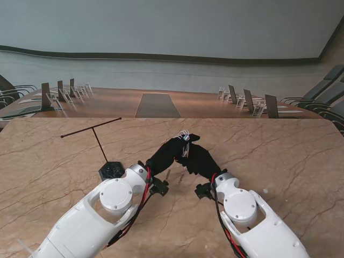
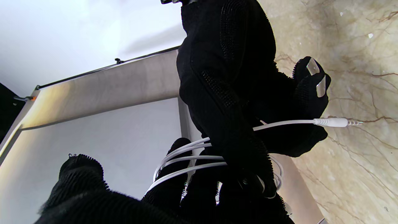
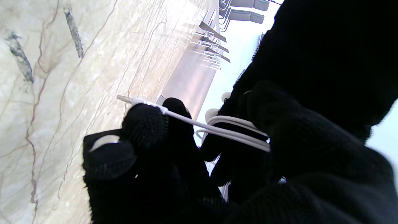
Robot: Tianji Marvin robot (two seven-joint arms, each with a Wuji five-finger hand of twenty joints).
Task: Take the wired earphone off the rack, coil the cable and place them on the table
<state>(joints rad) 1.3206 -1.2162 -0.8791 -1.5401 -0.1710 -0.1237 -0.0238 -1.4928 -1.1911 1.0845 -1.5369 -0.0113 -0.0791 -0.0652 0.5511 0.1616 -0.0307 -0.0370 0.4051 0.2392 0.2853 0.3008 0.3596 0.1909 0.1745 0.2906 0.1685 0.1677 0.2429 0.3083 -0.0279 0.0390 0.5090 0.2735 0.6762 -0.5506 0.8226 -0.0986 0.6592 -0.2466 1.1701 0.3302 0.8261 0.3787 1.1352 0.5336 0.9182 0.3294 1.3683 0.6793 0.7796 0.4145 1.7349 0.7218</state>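
The white earphone cable (image 1: 185,138) is off the black T-shaped rack (image 1: 99,142), which stands to the left on its small base. My left hand (image 1: 169,152) is held above the middle of the table with several loops of cable (image 3: 186,118) wound round its fingers (image 2: 177,186). My right hand (image 1: 200,161) meets it from the right and pinches the free end of the cable (image 2: 286,124) just behind the jack plug (image 2: 331,122), which sticks out past its fingertips (image 3: 143,124). The earbuds are mostly hidden among the loops.
The marble table (image 1: 279,156) spreads wide around both hands. Beyond its far edge is a brown conference table (image 1: 118,102) with card holders and chairs along both sides. The rack's base (image 1: 111,170) sits close beside my left wrist.
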